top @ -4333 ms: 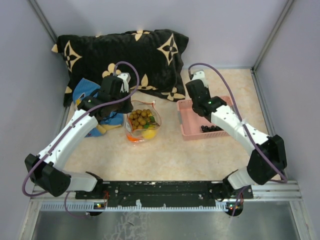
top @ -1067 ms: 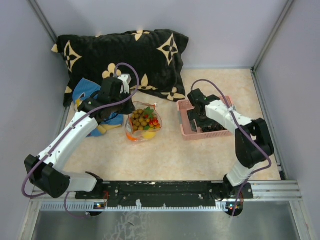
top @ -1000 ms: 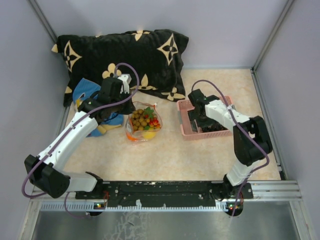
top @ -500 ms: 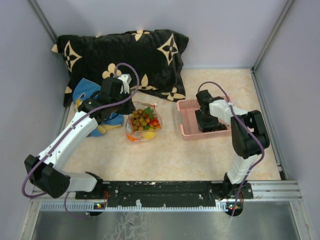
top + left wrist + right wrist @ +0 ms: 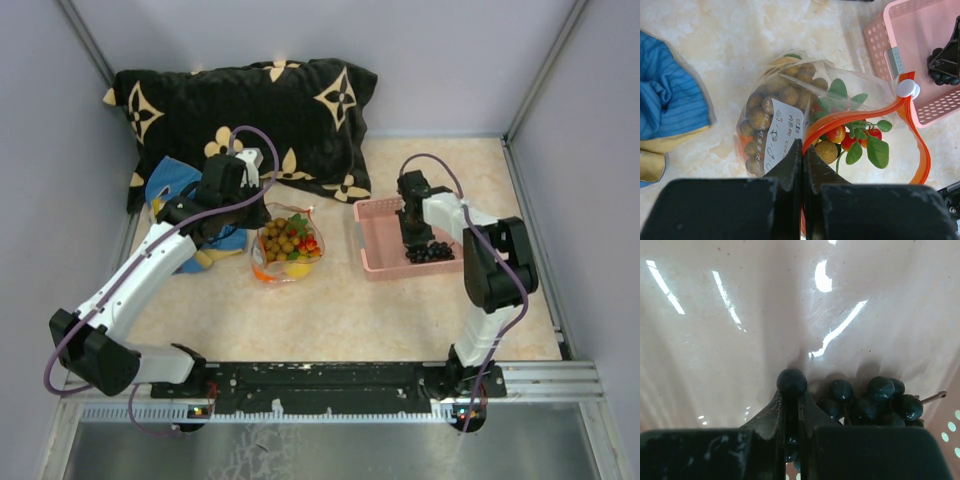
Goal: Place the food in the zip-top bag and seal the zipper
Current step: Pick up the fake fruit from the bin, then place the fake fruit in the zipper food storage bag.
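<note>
The zip-top bag (image 5: 286, 246) lies mid-table, open, with a white label (image 5: 780, 131). Inside it are brownish balls (image 5: 760, 117), red fruits with green leaves (image 5: 860, 137) and a yellow lemon (image 5: 298, 268). My left gripper (image 5: 802, 150) is shut on the orange-red zipper (image 5: 860, 114) at the mouth's near end. The white slider (image 5: 908, 88) sits at the far end. My right gripper (image 5: 791, 400) is down in the pink basket (image 5: 375, 262), its jaws closed on a dark grape cluster (image 5: 875, 400). One berry (image 5: 791, 381) pokes out at the tips.
A black pillow with tan flowers (image 5: 240, 110) lies along the back. A blue and yellow cloth (image 5: 670, 105) sits left of the bag. The pink basket's wall (image 5: 890, 47) stands just right of the bag's mouth. Grey walls enclose the table.
My right gripper moved down into the basket to the dark grapes and its jaws closed on them. The left arm and the bag have not moved.
</note>
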